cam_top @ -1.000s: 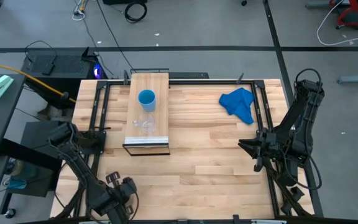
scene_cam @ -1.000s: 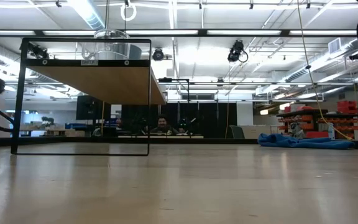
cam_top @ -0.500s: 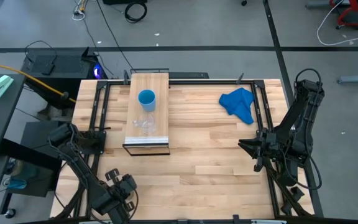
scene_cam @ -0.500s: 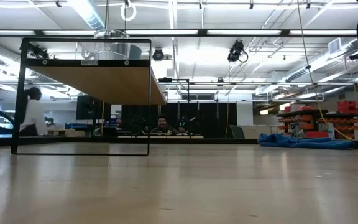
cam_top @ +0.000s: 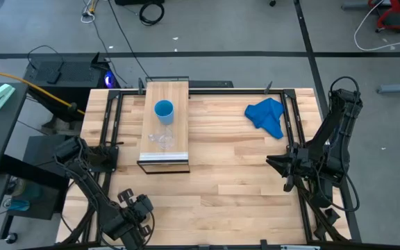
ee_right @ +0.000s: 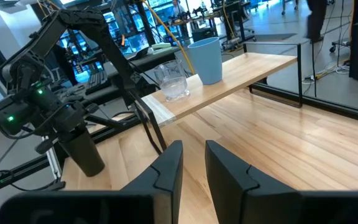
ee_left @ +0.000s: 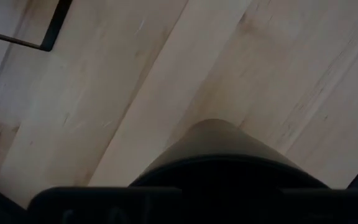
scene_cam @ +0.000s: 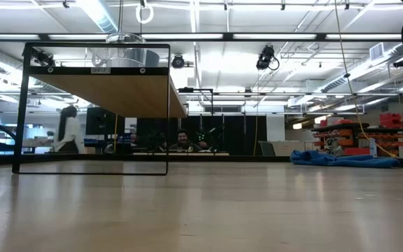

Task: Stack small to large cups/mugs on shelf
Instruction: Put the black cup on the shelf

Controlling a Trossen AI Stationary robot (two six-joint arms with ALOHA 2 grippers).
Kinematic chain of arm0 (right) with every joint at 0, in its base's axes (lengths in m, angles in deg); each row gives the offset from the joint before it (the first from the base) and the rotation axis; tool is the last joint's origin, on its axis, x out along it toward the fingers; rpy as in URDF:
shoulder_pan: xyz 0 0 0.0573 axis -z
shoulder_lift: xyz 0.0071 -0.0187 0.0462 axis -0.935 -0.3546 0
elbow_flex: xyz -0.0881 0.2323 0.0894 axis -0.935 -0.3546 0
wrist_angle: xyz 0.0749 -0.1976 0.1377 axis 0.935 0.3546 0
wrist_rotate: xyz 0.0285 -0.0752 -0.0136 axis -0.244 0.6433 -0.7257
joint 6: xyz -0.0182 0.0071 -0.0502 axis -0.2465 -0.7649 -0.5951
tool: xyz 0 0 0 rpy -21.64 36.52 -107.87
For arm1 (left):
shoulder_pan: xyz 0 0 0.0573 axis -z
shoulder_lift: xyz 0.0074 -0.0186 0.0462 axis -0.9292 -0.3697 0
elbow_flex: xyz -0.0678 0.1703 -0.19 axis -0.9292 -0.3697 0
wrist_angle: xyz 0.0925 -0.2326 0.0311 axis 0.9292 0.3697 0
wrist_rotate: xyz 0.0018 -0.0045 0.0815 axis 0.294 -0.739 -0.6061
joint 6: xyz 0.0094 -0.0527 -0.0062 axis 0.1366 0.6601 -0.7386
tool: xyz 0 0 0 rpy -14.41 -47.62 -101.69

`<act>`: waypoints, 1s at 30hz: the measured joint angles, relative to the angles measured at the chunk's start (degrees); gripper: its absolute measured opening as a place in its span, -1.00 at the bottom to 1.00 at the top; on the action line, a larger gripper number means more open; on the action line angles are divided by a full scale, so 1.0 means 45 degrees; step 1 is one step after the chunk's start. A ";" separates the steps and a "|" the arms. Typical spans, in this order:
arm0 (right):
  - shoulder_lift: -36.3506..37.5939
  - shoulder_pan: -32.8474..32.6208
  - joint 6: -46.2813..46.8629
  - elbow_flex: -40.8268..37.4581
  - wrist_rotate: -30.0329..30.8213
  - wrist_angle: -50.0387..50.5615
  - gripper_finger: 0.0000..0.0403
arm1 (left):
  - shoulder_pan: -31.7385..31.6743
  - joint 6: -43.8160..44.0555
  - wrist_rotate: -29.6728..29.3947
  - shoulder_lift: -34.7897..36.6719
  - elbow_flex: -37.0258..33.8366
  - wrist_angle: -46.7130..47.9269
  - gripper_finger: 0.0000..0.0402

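The long rectangular light-wood shelf (cam_top: 165, 123) with a dark frame stood near the far left part of the butcher-block table (cam_top: 228, 173), with its long axis running from the far edge toward the near edge and its pale striped end facing the near edge. On it, the medium bright-blue cup (cam_top: 164, 111) stood upright with its mouth up, about midway along the shelf. The small clear glass cup (cam_top: 160, 139) stood upright just beside it, closer to the striped end (the two seemed slightly apart in the right wrist view). The larger black cylindrical cup (ee_right: 84, 151) stood upright on the table near the near left corner, in the left gripper (cam_top: 139, 210); whether the fingers really pressed it, I cannot tell. The right gripper (ee_right: 192, 163) waited by the table's right edge, its jaws apart and empty. A crumpled blue cloth (cam_top: 268, 116) lay near the far right corner.
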 joint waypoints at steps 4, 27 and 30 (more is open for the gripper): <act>0.0000 -0.0003 -0.0002 0.0000 0.0000 0.0001 -0.63 | 0.0000 0.0002 -0.0002 0.0260 -0.0022 -0.0043 -0.95; 0.0000 -0.0002 0.0000 0.0000 0.0000 0.0002 -0.63 | -0.0058 0.0342 0.0158 0.0846 -0.0022 0.0053 -0.92; 0.0000 -0.0004 0.0000 0.0000 -0.0001 0.0000 -0.63 | -0.0058 0.0622 0.0052 0.1199 -0.0007 0.0397 -0.86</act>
